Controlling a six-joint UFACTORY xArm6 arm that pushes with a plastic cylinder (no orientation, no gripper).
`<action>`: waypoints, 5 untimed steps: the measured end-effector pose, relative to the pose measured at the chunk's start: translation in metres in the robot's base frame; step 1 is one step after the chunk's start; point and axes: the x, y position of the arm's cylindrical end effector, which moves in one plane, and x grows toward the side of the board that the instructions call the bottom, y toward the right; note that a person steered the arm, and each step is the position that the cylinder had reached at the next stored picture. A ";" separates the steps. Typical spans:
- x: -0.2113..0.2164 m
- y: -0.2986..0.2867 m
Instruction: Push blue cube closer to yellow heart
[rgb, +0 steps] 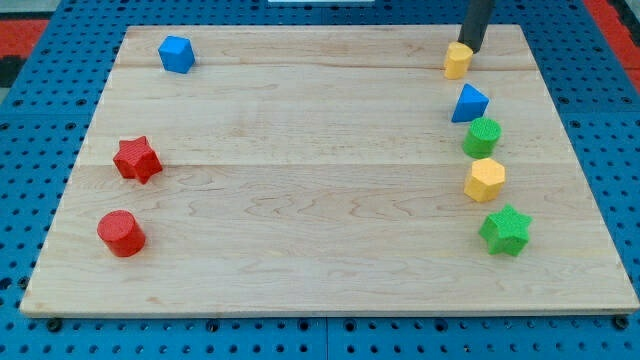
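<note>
The blue cube (176, 54) sits near the board's top left corner. A small yellow block (457, 60), likely the yellow heart, sits near the top right. My tip (470, 49) rests right at that yellow block's upper right side, touching or nearly touching it. The blue cube is far to the left of my tip, almost the whole board width away.
A blue triangular block (468, 103), a green cylinder (481, 136), a yellow hexagon (485, 180) and a green star (505, 230) line the right side. A red star (136, 159) and a red cylinder (121, 233) sit at the left. The wooden board (320, 200) lies on blue pegboard.
</note>
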 end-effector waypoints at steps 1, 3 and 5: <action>0.005 0.001; -0.020 -0.027; 0.025 -0.207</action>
